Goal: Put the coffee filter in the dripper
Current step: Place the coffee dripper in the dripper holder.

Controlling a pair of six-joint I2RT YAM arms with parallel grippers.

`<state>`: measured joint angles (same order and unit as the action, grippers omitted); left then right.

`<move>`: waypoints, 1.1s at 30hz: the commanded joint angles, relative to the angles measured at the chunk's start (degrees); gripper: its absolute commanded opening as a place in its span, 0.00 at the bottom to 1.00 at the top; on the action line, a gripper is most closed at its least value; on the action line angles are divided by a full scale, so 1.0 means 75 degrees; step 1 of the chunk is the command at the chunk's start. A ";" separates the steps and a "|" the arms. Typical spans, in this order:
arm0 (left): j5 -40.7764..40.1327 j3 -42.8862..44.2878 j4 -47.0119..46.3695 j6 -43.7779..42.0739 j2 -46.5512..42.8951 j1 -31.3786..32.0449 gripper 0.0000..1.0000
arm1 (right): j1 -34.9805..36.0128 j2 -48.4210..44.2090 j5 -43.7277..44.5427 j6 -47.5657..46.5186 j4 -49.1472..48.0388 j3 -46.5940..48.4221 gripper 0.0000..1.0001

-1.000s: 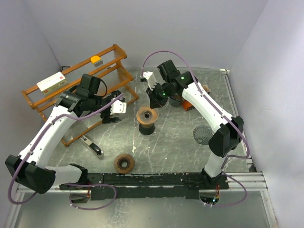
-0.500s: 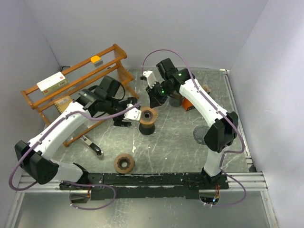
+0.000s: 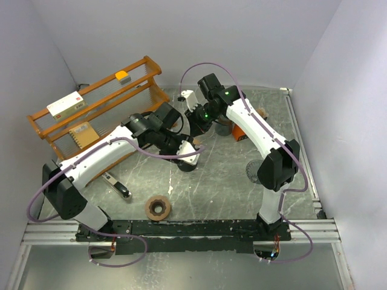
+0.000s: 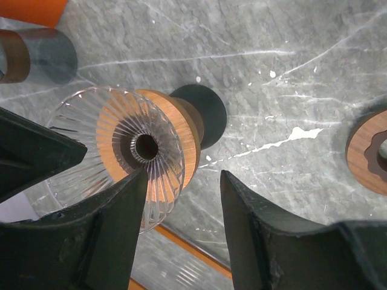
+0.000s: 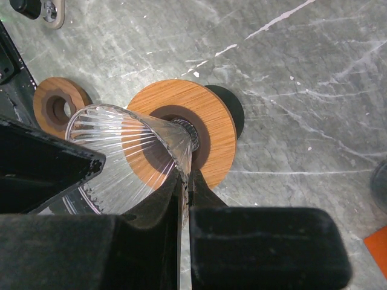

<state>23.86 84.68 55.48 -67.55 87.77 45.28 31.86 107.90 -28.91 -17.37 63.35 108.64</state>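
Note:
The dripper is a clear ribbed glass cone (image 5: pixel 124 160) in a round wooden collar (image 5: pixel 211 130) on a black base (image 4: pixel 205 115). My right gripper (image 5: pixel 185 181) is shut on the cone's wall, one finger inside and one outside. In the top view it (image 3: pixel 195 134) sits just behind the stand. My left gripper (image 4: pixel 181 202) is open over the dripper (image 4: pixel 121 151), its left finger (image 4: pixel 118 217) across the glass rim; in the top view it (image 3: pixel 188 156) covers most of the stand. A grey pleated filter (image 3: pixel 253 174) lies at the right, partly behind the right arm.
A wooden ring (image 3: pixel 158 208) lies near the front and shows in both wrist views (image 4: pixel 369 151) (image 5: pixel 57 107). A wooden rack (image 3: pixel 97 109) with boxes stands at the left. A black-handled tool (image 3: pixel 118 187) lies beside it. A grey cup (image 4: pixel 57 54) and an orange box (image 3: pixel 239 134) sit behind the dripper.
My left arm has swung right from the rack until its open gripper is over the dripper. My right gripper has stayed at the dripper, shifting only slightly.

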 commanded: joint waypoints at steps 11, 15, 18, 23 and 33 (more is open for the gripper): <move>-0.0891 0.0231 -0.0478 0.0152 0.0388 0.0090 0.41 | -0.0040 0.0069 -0.0085 -0.0006 0.0096 0.0219 0.02; -0.0740 0.0295 -0.0439 0.0252 0.0404 0.0083 0.36 | -0.0041 0.0035 -0.0026 -0.0022 0.0099 0.0213 0.03; -0.0771 0.0283 -0.0500 0.0338 0.0433 0.0081 0.31 | -0.0041 -0.0004 -0.0010 -0.0034 0.0106 0.0198 0.07; -0.0842 0.0247 -0.0520 0.0419 0.0497 0.0091 0.24 | -0.0041 -0.0101 0.0167 -0.0052 0.0113 0.0198 0.19; -0.0919 0.0277 -0.0483 0.0489 0.0495 0.0085 0.24 | -0.0041 -0.0095 0.0388 -0.0081 0.0164 0.0385 0.26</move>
<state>18.20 85.41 52.10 -64.45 90.78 45.98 31.81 107.90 -27.03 -17.85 63.55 109.14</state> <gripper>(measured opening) 0.232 0.259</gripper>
